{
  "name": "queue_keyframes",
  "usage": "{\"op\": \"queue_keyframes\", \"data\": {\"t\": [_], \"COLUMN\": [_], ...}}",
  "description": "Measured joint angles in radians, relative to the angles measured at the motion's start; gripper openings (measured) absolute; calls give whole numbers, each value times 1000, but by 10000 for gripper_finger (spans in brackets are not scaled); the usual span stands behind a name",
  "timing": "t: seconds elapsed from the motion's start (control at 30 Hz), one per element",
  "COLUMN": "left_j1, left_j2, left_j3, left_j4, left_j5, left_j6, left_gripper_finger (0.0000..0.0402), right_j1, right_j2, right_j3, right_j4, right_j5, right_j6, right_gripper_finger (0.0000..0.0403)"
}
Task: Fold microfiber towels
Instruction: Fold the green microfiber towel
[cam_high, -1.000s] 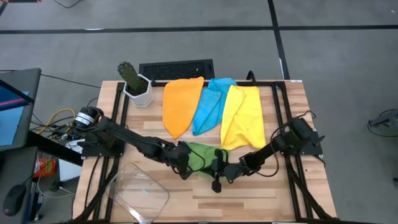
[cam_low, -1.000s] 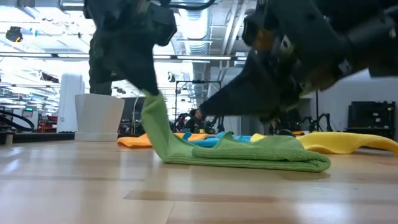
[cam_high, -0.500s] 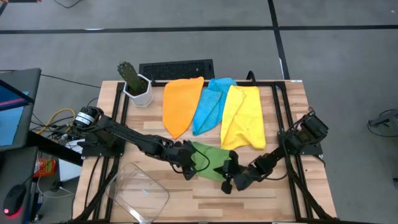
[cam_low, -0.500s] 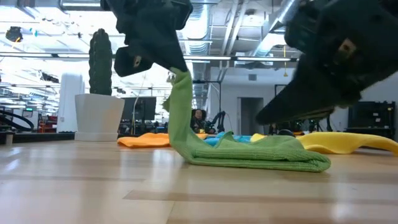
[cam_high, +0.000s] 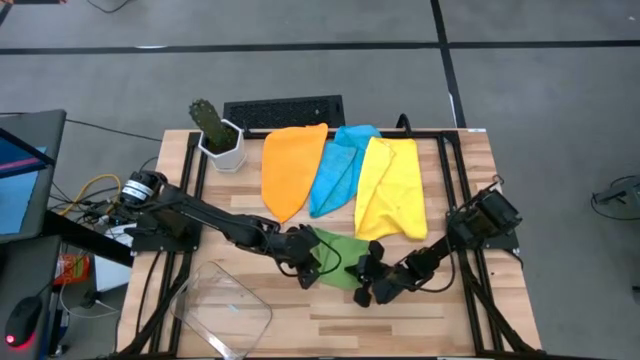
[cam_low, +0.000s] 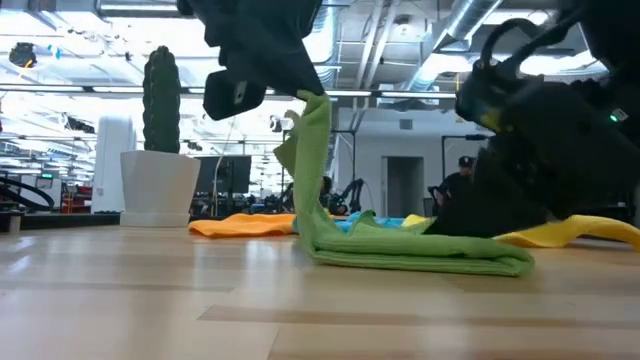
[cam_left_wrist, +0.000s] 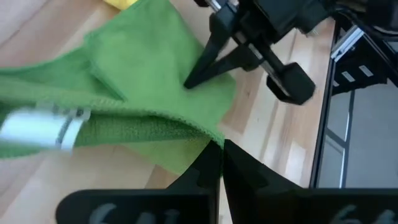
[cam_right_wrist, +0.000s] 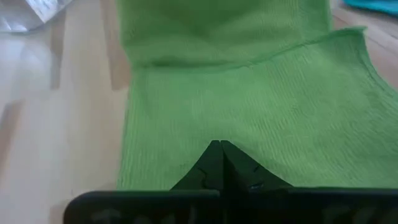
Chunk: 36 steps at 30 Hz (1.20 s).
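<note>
The green towel (cam_high: 342, 262) lies folded on the table's near middle, with its left end raised upright (cam_low: 312, 170). My left gripper (cam_high: 308, 262) is shut on that raised end. My right gripper (cam_high: 363, 270) is shut, with its tips down on the towel's flat right part (cam_right_wrist: 261, 106). The orange towel (cam_high: 290, 170), the light blue towel (cam_high: 338, 165) and the yellow towel (cam_high: 392, 188) lie spread side by side at the far middle. My left gripper pinches the green towel's left edge (cam_left_wrist: 208, 135) between its two fingers, coming from above. That end stands up below the fingers (cam_low: 318, 120), while the rest of the towel lies flat on the table. How many layers it holds, I cannot tell. My right gripper presses its shut fingertips (cam_left_wrist: 189, 81) down on the top of the towel's flat part (cam_right_wrist: 217, 124), slanting in from the table's right. The towel lies on the table under them.
A cactus in a white pot (cam_high: 218, 135) stands at the far left. A black keyboard (cam_high: 285, 110) lies behind the towels. A clear plastic tub (cam_high: 225, 305) sits at the near left edge. Bare wood shows along the near edge (cam_high: 400, 320).
My left gripper has gone toward the table's right edge and up, still shut on the green towel's left end, which now stands steeper and nearer the flat part. My right gripper has shifted right and come down on the towel's right part.
</note>
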<state>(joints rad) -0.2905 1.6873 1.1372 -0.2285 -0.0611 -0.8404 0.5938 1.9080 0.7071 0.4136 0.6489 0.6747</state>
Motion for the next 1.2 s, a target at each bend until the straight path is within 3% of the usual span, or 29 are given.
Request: {"op": "queue_keyframes", "data": {"t": [0.13,0.5,0.63,0.9,1.2], "left_j1": [5,26,27,26,26], "left_j2": [68,141,204,297,313], "left_j3": [3,139,171,248,293], "left_j4": [64,34,9,-4,12], "left_j5": [63,69,135,152,159], "left_j6": [14,92,95,100,122], "left_gripper_finger": [0,0,0,0,0], "right_j1": [0,-1,0,71,155], "right_j2": [6,6,4,-36,-90], "right_j3": [2,2,2,2,2], "right_j4": [12,13,31,30,-185], "right_j5": [-7,-22,-22,15,106], "right_j6": [0,-26,-28,-5,201], "right_gripper_finger": [16,16,20,16,18]}}
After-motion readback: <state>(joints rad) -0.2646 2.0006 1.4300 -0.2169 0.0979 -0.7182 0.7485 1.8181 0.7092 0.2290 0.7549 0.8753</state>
